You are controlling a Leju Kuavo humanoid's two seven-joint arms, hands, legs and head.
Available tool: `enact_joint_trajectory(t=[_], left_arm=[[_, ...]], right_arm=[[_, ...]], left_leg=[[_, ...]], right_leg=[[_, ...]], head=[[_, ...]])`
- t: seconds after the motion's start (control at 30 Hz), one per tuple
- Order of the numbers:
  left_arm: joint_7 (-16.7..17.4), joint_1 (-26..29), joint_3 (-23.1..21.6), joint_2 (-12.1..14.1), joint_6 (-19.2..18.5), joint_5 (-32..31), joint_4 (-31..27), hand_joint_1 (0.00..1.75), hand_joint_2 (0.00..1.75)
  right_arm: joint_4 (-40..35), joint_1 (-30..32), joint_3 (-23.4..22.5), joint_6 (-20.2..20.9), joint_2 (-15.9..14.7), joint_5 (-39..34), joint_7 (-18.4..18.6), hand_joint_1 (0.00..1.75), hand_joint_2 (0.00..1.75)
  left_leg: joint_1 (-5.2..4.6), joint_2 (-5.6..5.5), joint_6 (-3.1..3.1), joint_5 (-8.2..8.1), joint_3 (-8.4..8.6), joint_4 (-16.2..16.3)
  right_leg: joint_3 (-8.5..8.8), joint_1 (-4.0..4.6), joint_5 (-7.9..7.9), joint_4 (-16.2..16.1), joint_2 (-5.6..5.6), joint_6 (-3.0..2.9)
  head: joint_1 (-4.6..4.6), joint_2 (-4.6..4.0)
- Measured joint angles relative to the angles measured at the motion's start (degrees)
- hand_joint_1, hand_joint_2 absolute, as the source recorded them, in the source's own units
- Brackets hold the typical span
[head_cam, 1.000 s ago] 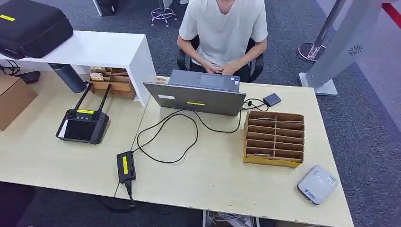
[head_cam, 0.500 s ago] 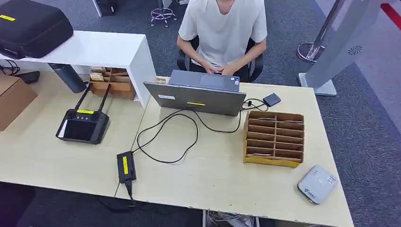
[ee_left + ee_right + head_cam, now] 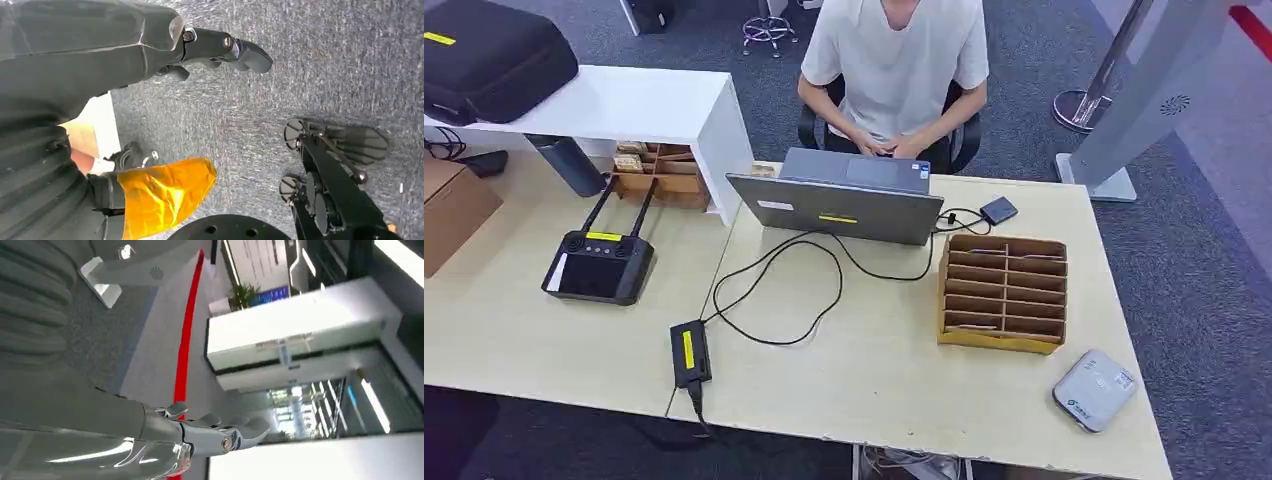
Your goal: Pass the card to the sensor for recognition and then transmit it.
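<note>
Head view: one cardboard slotted card rack [image 3: 1003, 293] sits on the desk [image 3: 884, 370], one grey-white card sensor [image 3: 1094, 390] near its corner, one laptop [image 3: 839, 205] before a seated person [image 3: 894, 70]. Any cards in the slots are too small to tell. Left hand [image 3: 220, 50] and right hand [image 3: 220, 435] hold nothing, fingers extended.

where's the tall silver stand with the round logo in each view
head view: silver stand at the top right, on the floor beyond the desk's far right corner.
left wrist view: not in it.
right wrist view: near the top left, shown on its side.
shared landmark: the red floor line beside the stand.
</note>
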Motion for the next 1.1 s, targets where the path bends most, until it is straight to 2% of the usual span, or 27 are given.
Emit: enact_joint_trajectory(t=[0.17, 0.3, 0.4, 0.5, 0.6, 0.73, 0.83, 0.9, 0.97, 1.1], left_arm=[[-0.7, 0.1, -0.9, 0.1, -0.5, -0.5, 0.0, 0.0, 1.75], [-1.1, 0.1, -1.6, 0.1, -0.3, -1.2, 0.0, 0.0, 1.75], [-1.2, -0.1, -2.2, 0.0, 0.1, -2.1, 0.0, 0.0, 1.75], [-1.2, -0.2, -2.9, -0.1, 0.5, -3.1, 0.0, 0.0, 1.75], [-1.2, -0.5, -3.4, -0.3, 0.5, -3.5, 0.0, 0.0, 1.75], [-1.2, -0.5, -3.7, -0.6, 0.5, -3.7, 0.0, 0.0, 1.75], [-1.0, -0.6, -3.9, -0.7, 1.0, -4.8, 0.0, 0.0, 1.75], [-0.7, -0.9, -4.2, -0.7, 1.3, -5.4, 0.0, 0.0, 1.75], [-0.3, -1.2, -4.8, -0.9, 1.8, -6.5, 0.0, 0.0, 1.75], [0.1, -1.9, -5.2, -1.1, 2.3, -8.1, 0.0, 0.0, 1.75]], right_arm=[[0.0, 0.0, 4.8, 0.2, -2.9, 2.9, -1.4, 0.0, 1.75], [1.1, -2.0, 10.1, 2.3, -7.5, 14.5, 1.1, 0.0, 1.75], [4.0, -7.5, 16.8, 5.3, -12.2, 25.2, 4.4, 0.0, 1.75], [8.8, -15.6, 25.9, 9.5, -15.9, 34.6, 8.1, 0.0, 1.75], [12.8, -22.4, 33.7, 11.1, -17.8, 38.2, 10.0, 0.0, 1.75], [15.5, -26.3, 38.8, 11.6, -19.2, 38.5, 10.7, 0.0, 1.75], [17.8, -29.9, 42.2, 14.7, -19.3, 41.2, 12.3, 0.0, 1.75], [20.4, -33.7, 45.7, 16.0, -19.0, 45.3, 13.6, 0.0, 1.75], [23.8, -38.4, 51.2, 16.8, -18.1, 52.2, 15.1, 0.0, 1.75], [28.8, -45.3, 61.5, 16.6, -15.7, 62.0, 16.8, 0.0, 1.75]], left_leg=[[-0.01, -0.03, 0.0, 0.0, -0.07, 0.0], [-0.01, 0.03, 0.0, 0.0, -0.14, 0.0], [0.0, 0.16, 0.02, 0.02, -0.08, 0.0], [0.0, 0.22, 0.05, 0.22, -0.09, 0.0], [0.0, 0.01, 0.12, 0.36, -0.12, 0.0], [0.0, -0.28, 0.1, 0.39, -0.31, 0.0], [0.0, -0.18, 0.1, 0.38, -0.44, 0.0], [0.0, -0.07, 0.1, 0.38, -0.42, 0.0], [0.01, -0.01, 0.09, 0.4, -0.36, 0.0], [0.03, -0.16, -0.03, 0.53, -0.34, 0.0]], right_leg=[[0.05, -0.01, 0.0, 0.0, -0.03, 0.0], [0.04, -0.01, 0.03, 0.0, 0.08, 0.0], [0.03, -0.01, 0.11, 0.0, 0.23, 0.04], [-0.02, -0.01, 0.23, 0.0, 0.28, 0.08], [-0.07, 0.0, 0.3, 0.0, 0.06, 0.09], [-0.08, 0.01, 0.29, 0.0, -0.26, 0.09], [-0.15, 0.02, 0.3, 0.1, -0.12, 0.09], [-0.19, 0.01, 0.31, 0.1, -0.01, 0.08], [-0.2, 0.02, 0.35, 0.1, 0.03, 0.02], [-0.19, 0.05, 0.37, 0.1, -0.12, 0.02]], head=[[0.02, 0.0], [0.0, 0.0], [0.02, -0.02], [0.02, 0.0], [0.0, 0.0], [0.0, 0.0], [0.0, 0.0], [0.02, 0.0], [0.0, 0.0], [0.0, 0.0]])
